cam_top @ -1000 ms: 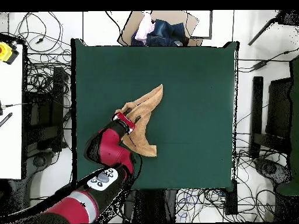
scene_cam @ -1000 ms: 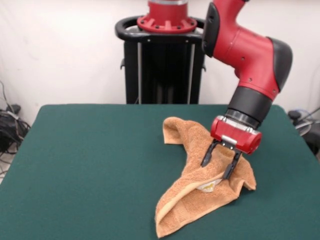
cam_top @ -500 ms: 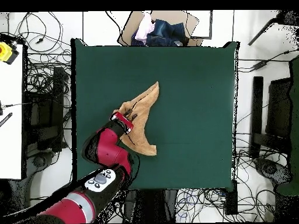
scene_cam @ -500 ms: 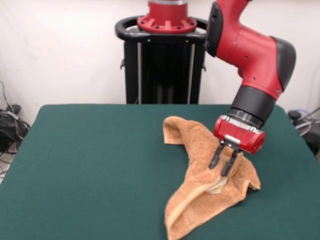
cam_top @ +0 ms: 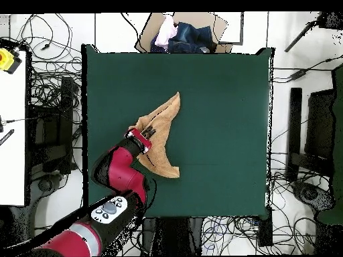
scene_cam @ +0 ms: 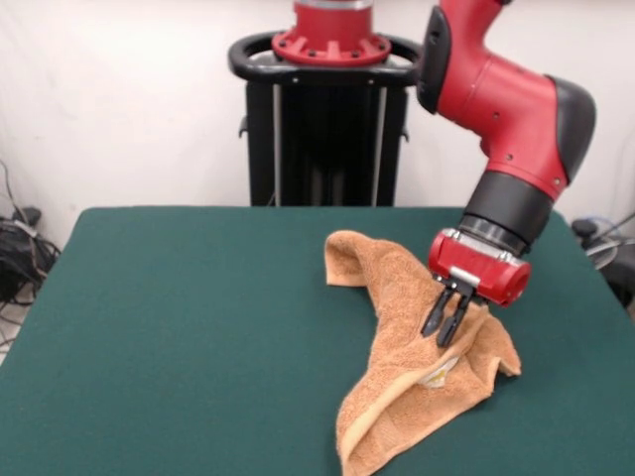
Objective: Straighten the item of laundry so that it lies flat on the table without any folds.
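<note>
The orange-tan terry towel (scene_cam: 402, 357) lies crumpled and folded on the dark green table (scene_cam: 179, 337), right of centre in the front view. One end points to the near edge, another bunches toward the far side. A small white tag (scene_cam: 438, 375) shows in a fold. My gripper (scene_cam: 444, 329) is shut on a raised ridge of the towel near its right side. In the overhead view the towel (cam_top: 164, 137) lies left of the table's (cam_top: 221, 100) centre, with the gripper (cam_top: 150, 133) on its left part.
The black pedestal (scene_cam: 327, 119) stands behind the table's far edge. Cables (scene_cam: 20, 248) lie on the floor at the left. In the overhead view a pile of cloth in a box (cam_top: 181, 33) sits beyond the table's top edge.
The gripper's fingers have closed together on the towel. The gripper has moved slightly right in the front view, dragging the towel's near end with it.
</note>
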`<control>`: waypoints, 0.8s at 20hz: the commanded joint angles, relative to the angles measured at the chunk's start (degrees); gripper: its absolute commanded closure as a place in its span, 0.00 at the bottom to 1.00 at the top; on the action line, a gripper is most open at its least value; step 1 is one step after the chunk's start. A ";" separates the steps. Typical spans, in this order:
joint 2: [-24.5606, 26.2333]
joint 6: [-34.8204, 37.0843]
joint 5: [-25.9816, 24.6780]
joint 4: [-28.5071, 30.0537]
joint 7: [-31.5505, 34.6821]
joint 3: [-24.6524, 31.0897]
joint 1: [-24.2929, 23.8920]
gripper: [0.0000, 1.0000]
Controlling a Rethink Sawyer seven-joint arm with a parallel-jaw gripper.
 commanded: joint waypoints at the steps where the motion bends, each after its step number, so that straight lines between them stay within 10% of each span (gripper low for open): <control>1: 3.30 4.44 6.16 -4.74 6.53 4.42 1.42 1.00; 7: 3.50 3.28 5.63 -4.82 6.88 4.74 1.45 1.00; 8: 3.41 2.42 4.84 -4.69 7.58 5.04 1.19 0.00; 16: 2.06 1.97 2.90 -4.74 9.03 6.29 0.03 0.00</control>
